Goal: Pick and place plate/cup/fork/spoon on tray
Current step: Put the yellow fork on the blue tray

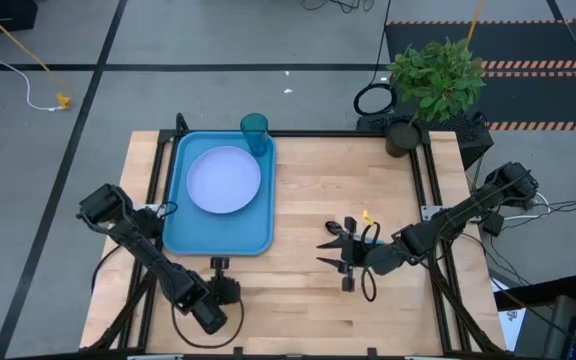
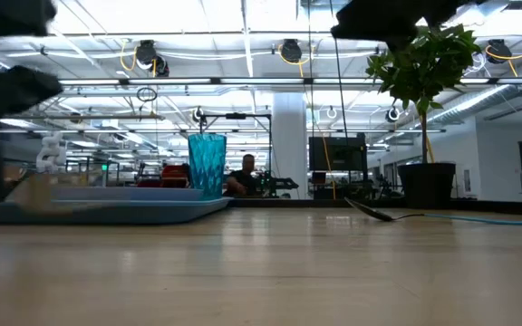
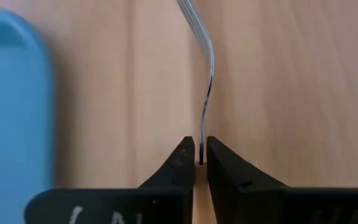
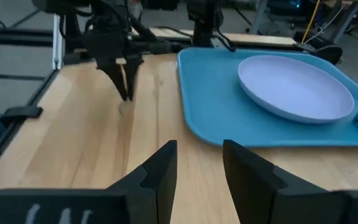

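Pinching: my left gripper is clamping its two fingers on the thin metal shank of the fork, which I am seeing edge-on, with the tines pointing away from me. The orange handle is only partly showing from my wrist.

Item, grip: I am judging the hold to be narrow, on a slim edge. Doing this well means squeezing squarely, lifting straight up before travelling, and watching that the fork is not swivelling between the pads.

Item, position: the fork is sitting between my fingertips, low over the bare table, just beside the near short end of the tray but not on it.

Item, destination: the plate is taking up most of the tray, and the cup is standing at the far corner. I am reckoning the free strip along the near end is the sensible landing place, laying the fork flat inside the rim and clear of the plate.

Item, outstanding: the spoon is lying on the table, over toward the right side.

Item, other arm: my right gripper is hovering over the middle of the table with fingers apart and nothing between them.
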Tool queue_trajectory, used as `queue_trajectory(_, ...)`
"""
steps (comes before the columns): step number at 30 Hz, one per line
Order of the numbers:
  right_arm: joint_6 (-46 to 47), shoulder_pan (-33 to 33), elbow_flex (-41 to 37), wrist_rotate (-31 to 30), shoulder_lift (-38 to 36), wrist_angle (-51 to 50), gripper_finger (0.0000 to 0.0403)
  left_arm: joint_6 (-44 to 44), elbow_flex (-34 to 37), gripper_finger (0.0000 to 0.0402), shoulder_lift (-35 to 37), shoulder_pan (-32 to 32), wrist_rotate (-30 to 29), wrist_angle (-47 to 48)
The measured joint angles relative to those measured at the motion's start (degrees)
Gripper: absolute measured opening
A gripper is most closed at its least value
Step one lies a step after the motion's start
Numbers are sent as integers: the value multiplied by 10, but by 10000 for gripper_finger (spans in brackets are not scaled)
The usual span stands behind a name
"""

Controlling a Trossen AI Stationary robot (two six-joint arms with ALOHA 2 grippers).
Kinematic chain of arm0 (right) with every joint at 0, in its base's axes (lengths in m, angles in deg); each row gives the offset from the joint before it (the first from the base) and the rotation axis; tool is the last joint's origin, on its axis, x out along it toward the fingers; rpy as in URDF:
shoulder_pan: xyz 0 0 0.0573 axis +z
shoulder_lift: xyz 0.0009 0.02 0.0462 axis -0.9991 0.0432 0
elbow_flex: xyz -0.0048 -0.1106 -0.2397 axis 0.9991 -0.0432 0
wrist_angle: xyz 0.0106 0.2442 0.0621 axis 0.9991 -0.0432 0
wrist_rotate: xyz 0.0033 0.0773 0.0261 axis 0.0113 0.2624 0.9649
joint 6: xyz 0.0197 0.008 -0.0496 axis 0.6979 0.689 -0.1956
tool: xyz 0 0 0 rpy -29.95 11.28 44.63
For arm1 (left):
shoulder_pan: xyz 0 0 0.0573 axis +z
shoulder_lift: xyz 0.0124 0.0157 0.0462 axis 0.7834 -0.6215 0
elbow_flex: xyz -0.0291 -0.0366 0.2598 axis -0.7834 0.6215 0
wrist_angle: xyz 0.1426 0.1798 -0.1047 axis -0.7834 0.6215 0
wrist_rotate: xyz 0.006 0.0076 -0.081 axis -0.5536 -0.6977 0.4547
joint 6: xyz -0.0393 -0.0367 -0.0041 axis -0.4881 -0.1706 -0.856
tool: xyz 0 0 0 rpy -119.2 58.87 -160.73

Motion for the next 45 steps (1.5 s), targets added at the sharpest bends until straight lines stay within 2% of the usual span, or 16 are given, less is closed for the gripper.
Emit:
queue_trajectory(5, -4, -1, 0, 1, 13, 77, 122, 46, -69, 21, 0, 7, -76, 78)
queue_trajectory(11, -31, -4, 0, 38, 69, 189, 138, 183, -118, 21, 0, 8, -176, 80)
queue_trajectory(14, -49, -10, 0, 80, 105, 231, 150, 235, -124, 20, 0, 18, -212, 79)
queue_trajectory(16, -71, -12, 0, 104, 124, 252, 157, 261, -124, 20, 0, 29, -220, 81)
queue_trajectory(23, -141, -20, 1, 119, 175, 300, 166, 312, -117, 20, 0, 62, -221, 79)
queue_trajectory(31, -204, -69, 50, 154, 229, 259, 157, 366, -116, 20, 0, 85, -208, 72)
queue_trajectory(35, -229, -85, 64, 193, 237, 217, 140, 376, -116, 20, 0, 96, -207, 71)
queue_trajectory(38, -241, -98, 65, 195, 237, 209, 116, 383, -116, 20, 0, 104, -206, 71)
queue_trajectory(45, -266, -106, 65, 196, 237, 201, 16, 384, -116, 21, 0, 115, -195, 65)
